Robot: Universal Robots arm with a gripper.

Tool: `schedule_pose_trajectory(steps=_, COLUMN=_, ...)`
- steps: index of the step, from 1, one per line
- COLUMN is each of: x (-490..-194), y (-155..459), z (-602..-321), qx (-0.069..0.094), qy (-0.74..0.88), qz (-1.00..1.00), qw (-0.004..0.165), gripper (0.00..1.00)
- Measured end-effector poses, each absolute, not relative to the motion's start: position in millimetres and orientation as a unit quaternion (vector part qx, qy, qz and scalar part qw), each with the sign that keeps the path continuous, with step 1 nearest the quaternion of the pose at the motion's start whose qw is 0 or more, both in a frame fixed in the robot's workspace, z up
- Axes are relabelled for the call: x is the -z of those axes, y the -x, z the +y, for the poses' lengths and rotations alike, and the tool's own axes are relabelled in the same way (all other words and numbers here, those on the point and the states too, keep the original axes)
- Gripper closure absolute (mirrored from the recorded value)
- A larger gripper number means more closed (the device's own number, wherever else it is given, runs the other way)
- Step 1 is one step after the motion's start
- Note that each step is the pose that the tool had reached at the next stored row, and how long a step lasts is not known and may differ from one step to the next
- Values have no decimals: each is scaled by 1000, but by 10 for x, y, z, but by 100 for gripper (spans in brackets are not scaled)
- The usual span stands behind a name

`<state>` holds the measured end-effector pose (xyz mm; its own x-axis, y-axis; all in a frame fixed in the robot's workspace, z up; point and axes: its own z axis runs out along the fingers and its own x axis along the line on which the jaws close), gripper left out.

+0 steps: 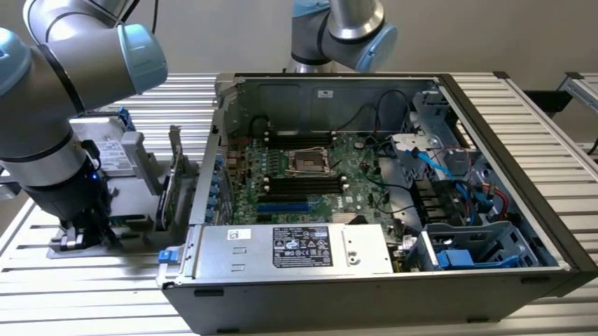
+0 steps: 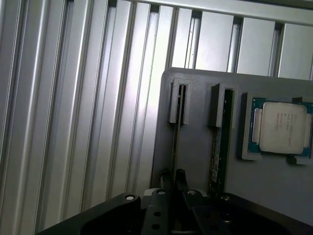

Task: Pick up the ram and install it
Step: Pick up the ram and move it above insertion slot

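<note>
Claw (image 2: 174,177) set low over the grey holder (image 2: 195,161), its two dark fingertips (image 2: 166,178) drawn in on either side of the ram (image 2: 175,147) and clamped on its thin top edge. In the exterior view the claw (image 1: 82,234) sits at that view's left, just beside the open computer case (image 1: 523,140).

Surface: the counter (image 2: 73,122) is built of ribbed aluminium profiles, long parallel grooves, matt silver, with light glancing off the ridges. Behind it, a plain pale wall (image 1: 486,35).

Holder: moulded matt grey plastic with a rounded corner and raised blocks with narrow slots. The ram stands on edge in one slot, seen edge-on as a thin dark line. A second stick (image 2: 221,147) stands upright in the neighbouring slot, parallel and apart from the first. Beside that, a square processor (image 2: 282,128) with a dull metal lid lies flat in a recess.

Case: black sheet-metal walls, side open upward, a green motherboard (image 1: 309,175) inside, and a bright metal power supply (image 1: 299,248) with a printed label along the near edge.
</note>
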<state>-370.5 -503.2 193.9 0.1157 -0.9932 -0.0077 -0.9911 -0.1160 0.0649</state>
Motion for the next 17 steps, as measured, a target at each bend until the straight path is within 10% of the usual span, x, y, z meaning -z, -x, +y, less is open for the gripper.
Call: schedule_pose_trajectory(steps=17, x=-1944, y=3681, z=-5032, qx=26, qy=-746, qz=-665, qw=23, gripper=87)
